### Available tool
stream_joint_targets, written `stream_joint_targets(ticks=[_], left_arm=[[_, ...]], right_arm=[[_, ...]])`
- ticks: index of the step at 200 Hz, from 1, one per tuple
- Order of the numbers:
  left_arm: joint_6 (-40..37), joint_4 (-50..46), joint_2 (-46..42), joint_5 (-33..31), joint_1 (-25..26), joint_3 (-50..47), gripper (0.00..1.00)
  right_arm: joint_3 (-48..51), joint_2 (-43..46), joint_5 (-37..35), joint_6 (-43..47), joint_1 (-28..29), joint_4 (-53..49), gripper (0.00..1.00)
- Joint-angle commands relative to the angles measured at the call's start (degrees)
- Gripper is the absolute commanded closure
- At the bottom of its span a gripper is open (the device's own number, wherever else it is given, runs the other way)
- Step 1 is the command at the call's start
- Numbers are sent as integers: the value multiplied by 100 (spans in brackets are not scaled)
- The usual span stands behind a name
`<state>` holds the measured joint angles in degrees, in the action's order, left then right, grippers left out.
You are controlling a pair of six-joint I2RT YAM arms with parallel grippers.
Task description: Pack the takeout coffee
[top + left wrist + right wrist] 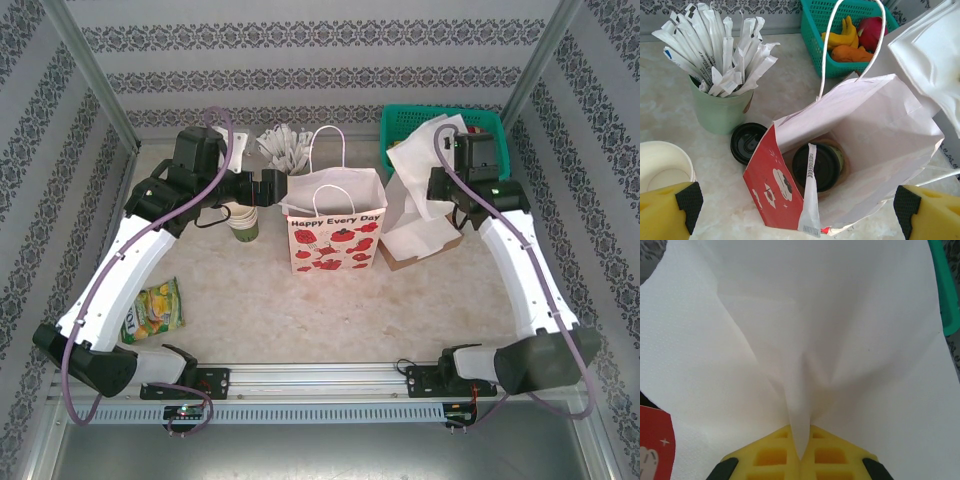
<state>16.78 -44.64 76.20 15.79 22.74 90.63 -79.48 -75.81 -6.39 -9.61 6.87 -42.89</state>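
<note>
Left wrist: coffee (828, 167) in bag (875, 115), axis vert., lid up

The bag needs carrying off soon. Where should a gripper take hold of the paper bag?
Pinch the white cord handles from above: they arch upright over the open mouth, clear of the thin walls and the takeout coffee inside.
</note>
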Motion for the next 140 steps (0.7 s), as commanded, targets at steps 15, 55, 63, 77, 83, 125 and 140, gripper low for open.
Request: stream_joint_targets(ticks=[15,55,63,77,83,125,140], left_arm=[[30,206,29,-16,-33,-15,0],[17,214,77,64,-33,-32,0],[27,226,84,74,-33,-40,0],[36,228,103,108,-33,-52,0],[36,226,106,114,-31,-46,0],[36,212,102,69,-29,-134,0],[54,241,118,60,-33,-175,0]], right_arm=[[331,-451,-139,-71,-80,-369,100],[635,-1005,323,-186,-151,-418,93],[623,-1194,411,-200,-159,-489,92],[548,-1505,375,-229,-160,-651,84],[500,-1603,315,-241,-160,-722,78],[530,-1445,569,-117,-150,-726,39],[513,-1551,384,-48,-130,-848,37]])
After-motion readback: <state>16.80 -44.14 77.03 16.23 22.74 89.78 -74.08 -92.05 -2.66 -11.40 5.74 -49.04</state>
